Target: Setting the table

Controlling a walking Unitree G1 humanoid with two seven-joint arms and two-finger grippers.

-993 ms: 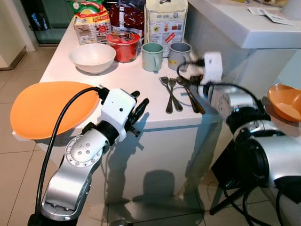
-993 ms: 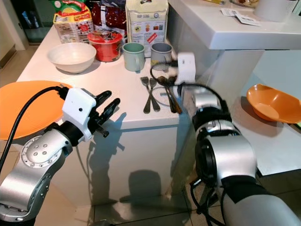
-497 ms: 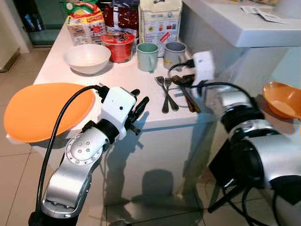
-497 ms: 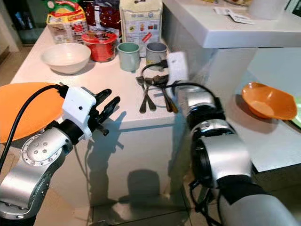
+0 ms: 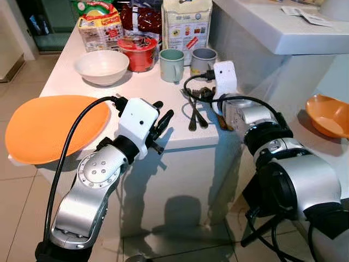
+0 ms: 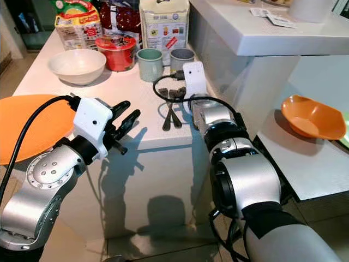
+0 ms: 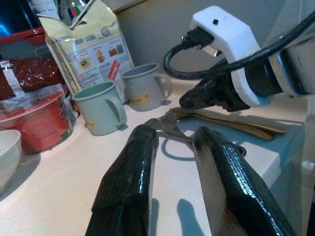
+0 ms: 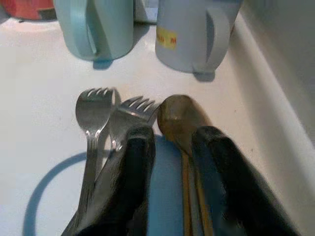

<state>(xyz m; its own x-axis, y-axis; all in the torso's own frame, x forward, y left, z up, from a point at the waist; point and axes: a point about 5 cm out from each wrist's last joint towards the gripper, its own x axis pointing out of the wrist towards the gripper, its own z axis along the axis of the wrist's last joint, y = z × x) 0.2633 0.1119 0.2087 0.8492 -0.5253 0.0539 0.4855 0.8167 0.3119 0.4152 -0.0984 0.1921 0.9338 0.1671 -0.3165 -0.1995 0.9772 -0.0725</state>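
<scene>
Two steel forks point(image 8: 98, 115) and two bronze-coloured spoons point(image 8: 178, 114) lie side by side on the white counter point(image 5: 147, 90), in front of a green mug point(image 5: 171, 57) and a grey mug point(image 5: 203, 60). My right gripper point(image 8: 170, 135) hovers low over this cutlery, open, with the spoons' handles running under the gap between its fingers. An orange plate point(image 5: 49, 125) overhangs the counter's left end. My left gripper point(image 5: 163, 110) is held at the counter's front edge, right of the plate, its fingers slightly apart and empty.
A white bowl point(image 5: 102, 65), a red tub point(image 5: 140, 53) and food packets point(image 5: 186, 24) stand along the back of the counter. A higher white ledge point(image 5: 283, 30) rises at the right. An orange bowl point(image 5: 327, 114) sits on a lower surface to the right.
My right gripper has moved left, from the cutlery's right side to right above the spoons and forks. The left arm has stayed put. The camera has shifted slightly.
</scene>
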